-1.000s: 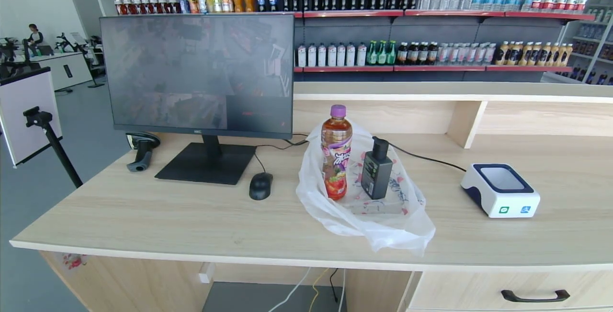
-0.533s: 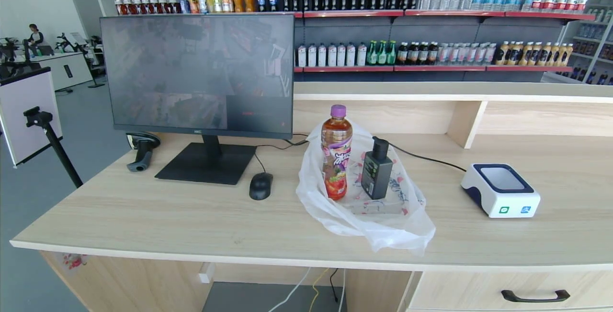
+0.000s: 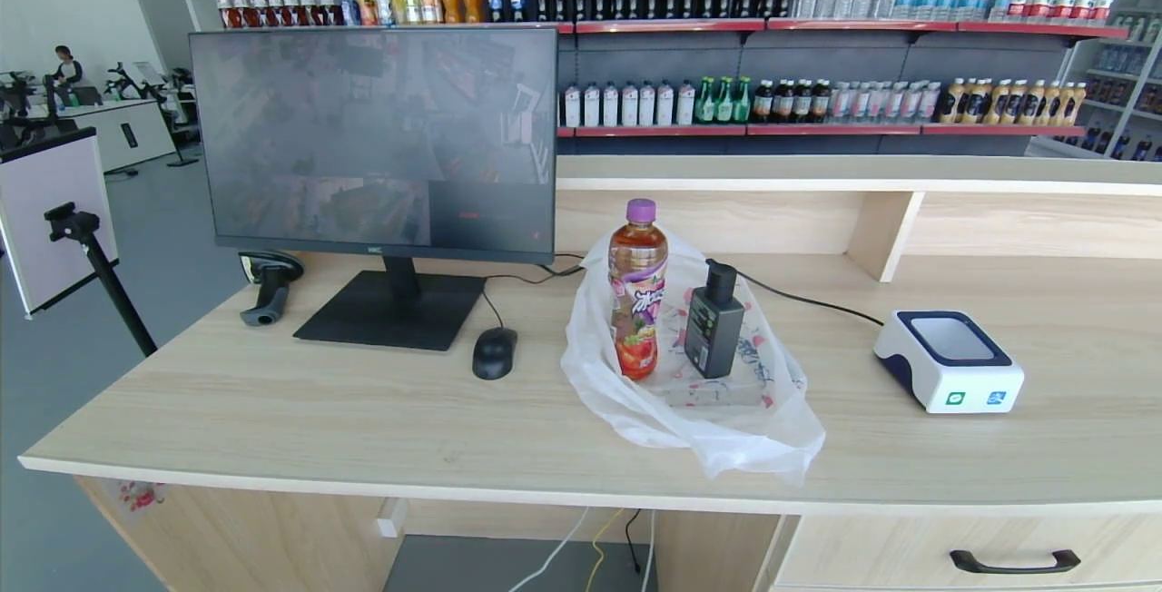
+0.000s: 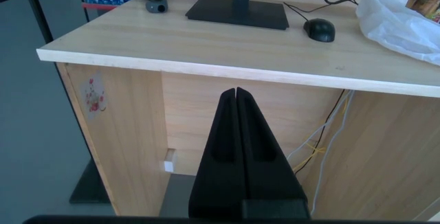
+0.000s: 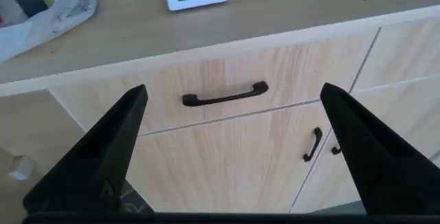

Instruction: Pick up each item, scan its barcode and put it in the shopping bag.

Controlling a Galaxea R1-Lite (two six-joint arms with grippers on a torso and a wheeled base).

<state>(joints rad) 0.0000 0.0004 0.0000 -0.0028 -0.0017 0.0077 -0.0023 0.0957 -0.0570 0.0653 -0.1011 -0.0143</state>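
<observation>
Standing unmoved in shopping bag (image 3: 717, 433), juice bottle (image 3: 637, 292); left hand (image 4: 236, 93) closed, right hand (image 5: 234, 92) spread, both empty.

The counter (image 3: 363, 410) is pale, matt wood grain, and the shopping bag (image 3: 744, 438) at mid-frame is thin, crinkled, translucent white plastic. The juice bottle (image 3: 637, 292) on it is glossy clear plastic, the scanner (image 3: 949, 374) at right smooth white plastic, my left gripper (image 4: 237, 95) matt black.

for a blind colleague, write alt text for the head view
A juice bottle and a dark pump bottle stand upright in a spread-open white shopping bag on a wooden counter, monitor and mouse to its left, scanner to its right.
</observation>
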